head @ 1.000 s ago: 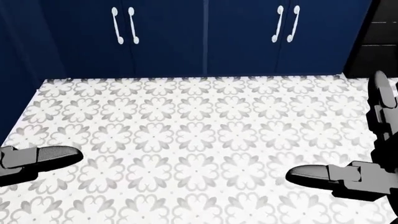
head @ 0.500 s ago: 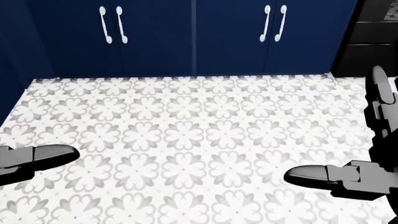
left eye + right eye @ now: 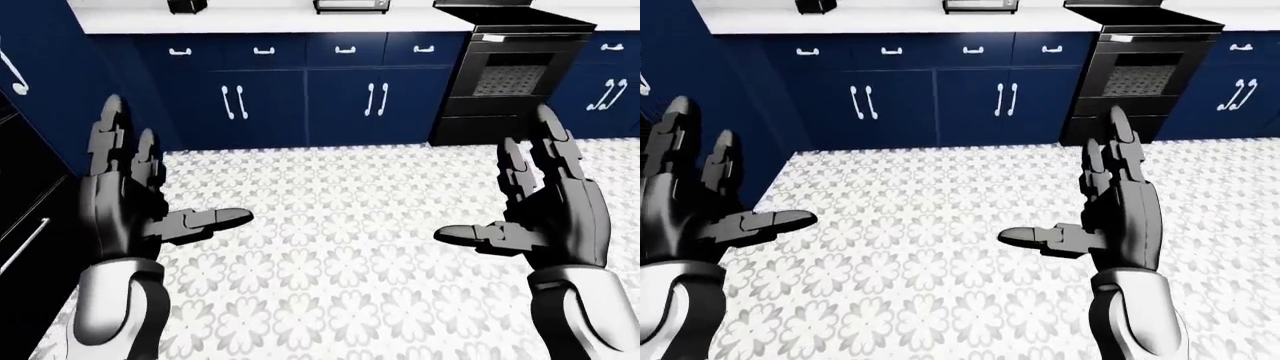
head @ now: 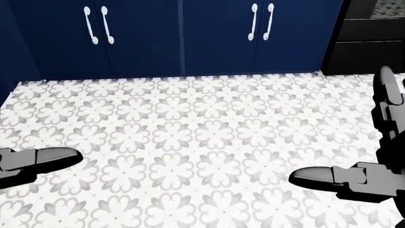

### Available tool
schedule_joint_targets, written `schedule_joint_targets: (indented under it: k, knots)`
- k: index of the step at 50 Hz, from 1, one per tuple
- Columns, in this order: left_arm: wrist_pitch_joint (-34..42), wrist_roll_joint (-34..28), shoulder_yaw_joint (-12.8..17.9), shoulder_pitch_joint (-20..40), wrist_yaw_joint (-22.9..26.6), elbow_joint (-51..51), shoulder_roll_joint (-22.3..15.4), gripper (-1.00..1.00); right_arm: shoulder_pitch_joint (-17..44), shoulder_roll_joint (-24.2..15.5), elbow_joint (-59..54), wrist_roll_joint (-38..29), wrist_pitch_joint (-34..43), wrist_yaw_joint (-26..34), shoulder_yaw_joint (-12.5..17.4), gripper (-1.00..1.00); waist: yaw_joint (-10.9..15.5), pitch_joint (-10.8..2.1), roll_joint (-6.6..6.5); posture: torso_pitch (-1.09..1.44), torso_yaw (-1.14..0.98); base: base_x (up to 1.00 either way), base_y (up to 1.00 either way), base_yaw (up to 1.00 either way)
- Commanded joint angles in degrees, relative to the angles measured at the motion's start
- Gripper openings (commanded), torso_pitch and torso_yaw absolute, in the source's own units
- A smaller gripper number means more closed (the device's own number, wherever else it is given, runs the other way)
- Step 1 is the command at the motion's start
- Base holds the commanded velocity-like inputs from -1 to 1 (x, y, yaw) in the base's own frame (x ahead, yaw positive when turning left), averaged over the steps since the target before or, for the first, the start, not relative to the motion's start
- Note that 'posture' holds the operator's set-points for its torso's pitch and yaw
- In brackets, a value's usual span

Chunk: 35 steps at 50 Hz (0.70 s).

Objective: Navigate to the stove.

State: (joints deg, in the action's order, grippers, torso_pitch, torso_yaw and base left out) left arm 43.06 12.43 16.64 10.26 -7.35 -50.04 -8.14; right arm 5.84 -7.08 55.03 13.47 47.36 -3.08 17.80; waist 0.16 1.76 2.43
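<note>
Both of your hands are raised in the eye views with the fingers spread wide and the thumbs pointing inward, and they hold nothing. The left hand (image 3: 125, 202) stands at the left of the left-eye view, the right hand (image 3: 550, 206) at its right, well apart from each other over the patterned tile floor (image 3: 340, 225).

The stove (image 3: 510, 71) is at the top right of the left-eye view. It is black, with an oven door and a dark cooktop, and it sits between blue cabinets (image 3: 300, 97) on its left and another blue cabinet (image 3: 600, 90) on its right. A white counter (image 3: 270, 19) runs along the top, and two small dark appliances on it are cut by the frame edge, so you cannot tell what they are.

Compared with one second ago, the whole head view has shifted to the left: the two pairs of white cabinet handles (image 4: 96, 24) now lie further left, and more of the black stove front (image 4: 370, 35) shows at the top right corner. This means your camera turned toward the right; the cabinets did not move. In the head view your thumbs sit at almost the same places as before.
</note>
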Motion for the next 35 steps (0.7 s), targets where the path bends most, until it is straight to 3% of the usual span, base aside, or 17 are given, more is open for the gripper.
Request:
schedule_joint_targets:
  k: [1, 2, 9, 11, 12, 14, 15, 18, 21, 23, 25, 26, 27, 28, 35]
  knots:
    - [-1.51, -0.01, 0.38, 0.87, 0.24, -1.29, -0.74, 1.0, 0.98, -0.07, 1.85, -0.01, -0.74, 0.08, 0.3, 1.0, 0.27, -0.47, 0.57, 0.0, 0.0, 0.0, -0.14, 0.0]
    - [-1.43, 0.01, 0.43, 0.88, 0.23, -1.36, -0.73, 1.0, 1.09, -0.11, 1.96, 0.09, -0.56, 0.1, 0.48, 1.0, 0.3, -0.4, 0.53, 0.0, 0.0, 0.0, -0.16, 0.0]
    - [-1.75, -0.29, -0.05, 0.36, 0.37, -1.53, -0.49, 1.0, 0.53, 0.18, 1.08, -0.06, -1.78, 0.28, 0.34, 1.0, 0.56, 0.21, -3.26, 0.0, 0.0, 0.0, -0.15, 0.0]
    - [-1.22, -0.04, 0.51, 0.52, 0.48, -1.74, -0.58, 1.0, 0.42, 0.19, 1.28, -0.18, -1.69, 0.29, 0.27, 1.0, 0.44, 0.09, -5.19, 0.0, 0.0, 0.0, -0.15, 0.0]
    - [-1.4, -0.09, 0.48, 0.49, 0.51, -1.6, -0.56, 1.0, 0.43, 0.17, 1.24, -0.26, -1.71, 0.3, 0.26, 1.0, 0.4, -0.5, -6.94, 0.0, 0.0, 0.0, -0.16, 0.0]
    - [-1.48, -0.18, 0.41, 0.34, 0.52, -1.66, -0.5, 1.0, 0.4, 0.28, 1.45, -0.23, -1.57, 0.24, 0.3, 1.0, 0.96, -0.17, -5.72, 0.0, 0.0, 0.0, -0.14, 0.0]
    - [-1.37, -0.09, 0.51, 0.41, 0.51, -1.72, -0.48, 1.0, 0.5, 0.3, 1.64, -0.18, -1.33, 0.12, 0.41, 1.0, 0.56, -0.07, -6.1, 0.0, 0.0, 0.0, -0.15, 0.0]
    - [-1.58, -0.04, 0.64, 0.34, 0.55, -1.62, -0.47, 1.0, 0.4, 0.33, 1.42, -0.17, -1.64, 0.2, 0.52, 1.0, 0.53, -0.81, -5.12, 0.0, 0.0, 0.0, -0.14, 0.0]
    - [-1.48, -0.16, 0.44, 0.28, 0.46, -1.76, -0.44, 1.0, 0.27, 0.33, 1.23, -0.28, -1.92, 0.29, 0.42, 1.0, 0.58, -0.37, -3.37, 0.0, 0.0, 0.0, -0.14, 0.0]
    - [-1.4, -0.18, 0.44, 0.31, 0.42, -1.82, -0.43, 1.0, 0.25, 0.34, 1.2, -0.21, -1.98, 0.36, 0.53, 1.0, 0.69, -0.47, -1.42, 0.0, 0.0, 0.0, -0.14, 0.0]
    - [-1.48, -0.25, 0.35, 0.35, 0.44, -1.72, -0.43, 1.0, 0.39, 0.3, 1.4, -0.07, -1.67, 0.3, 0.68, 1.0, 0.43, -1.64, 2.8, 0.0, 0.0, 0.0, -0.15, 0.0]
    - [-1.43, -0.24, 0.36, 0.39, 0.43, -1.73, -0.44, 1.0, 0.45, 0.24, 1.48, -0.04, -1.5, 0.27, 0.69, 1.0, 0.01, -0.72, 0.07, 0.0, 0.0, 0.0, -0.15, 0.0]
    - [-1.7, -0.34, 0.27, 0.39, 0.48, -1.46, -0.43, 1.0, 0.55, 0.22, 1.52, 0.01, -1.33, 0.22, 0.71, 1.0, 0.37, -0.59, 0.68, 0.0, 0.0, 0.0, -0.15, 0.0]
    - [-1.67, -0.42, 0.14, 0.38, 0.48, -1.5, -0.43, 1.0, 0.63, 0.23, 1.46, 0.0, -1.37, 0.15, 0.71, 1.0, 0.14, -0.62, 0.35, 0.0, 0.0, 0.0, -0.15, 0.0]
    - [-1.72, -0.4, 0.21, 0.84, 0.48, -1.05, -0.49, 1.0, 1.02, 0.0, 1.42, 0.12, -1.02, -0.14, 0.63, 1.0, 0.5, 0.34, -3.75, 0.0, 0.0, 0.0, -0.15, 0.0]
